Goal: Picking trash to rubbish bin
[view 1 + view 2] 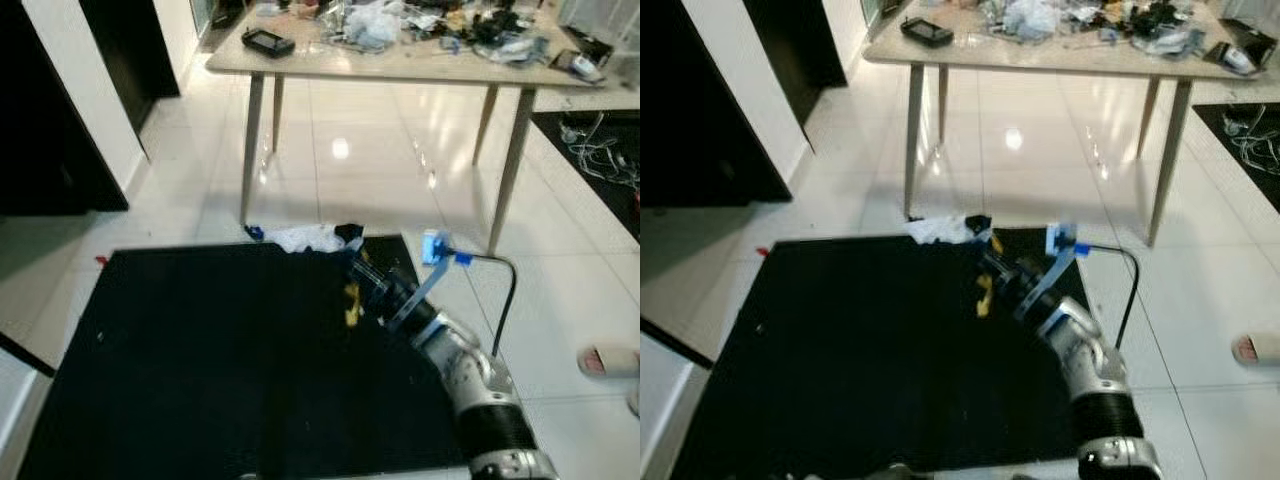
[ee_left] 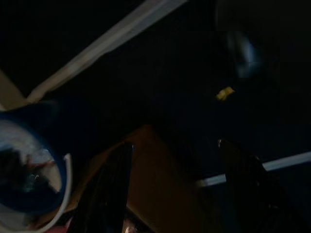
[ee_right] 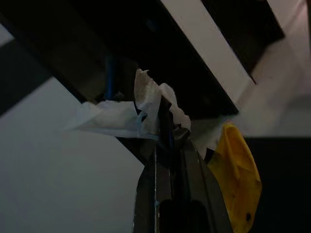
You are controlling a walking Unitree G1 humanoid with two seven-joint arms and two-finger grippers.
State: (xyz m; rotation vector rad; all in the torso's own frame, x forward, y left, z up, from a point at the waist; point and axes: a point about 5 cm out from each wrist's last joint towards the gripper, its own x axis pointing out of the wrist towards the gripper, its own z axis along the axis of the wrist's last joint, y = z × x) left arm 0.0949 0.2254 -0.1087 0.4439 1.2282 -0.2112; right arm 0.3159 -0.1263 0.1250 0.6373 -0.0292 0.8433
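Note:
A crumpled white tissue [image 1: 305, 238] is held up in my right gripper's fingers above a black mat [image 1: 200, 360], just below the table. My right gripper [image 1: 353, 250] reaches across the mat with it. In the right wrist view its fingers [image 3: 167, 160] are pressed together, with the tissue [image 3: 141, 114] bunched at their tips. A yellow scrap [image 1: 352, 300] sits right beside the fingers, large and close [image 3: 238, 184] in the right wrist view. My left gripper [image 2: 172, 145] hangs in the dark, its two fingers apart with nothing between them.
A beige table [image 1: 300, 62] cluttered with several items stands beyond the mat, its legs [image 1: 250, 150] near the tissue. A blue-rimmed round container [image 2: 29, 165] shows dimly beside the left gripper. Glossy white tiles surround the mat. Cables [image 1: 600, 150] lie at the right.

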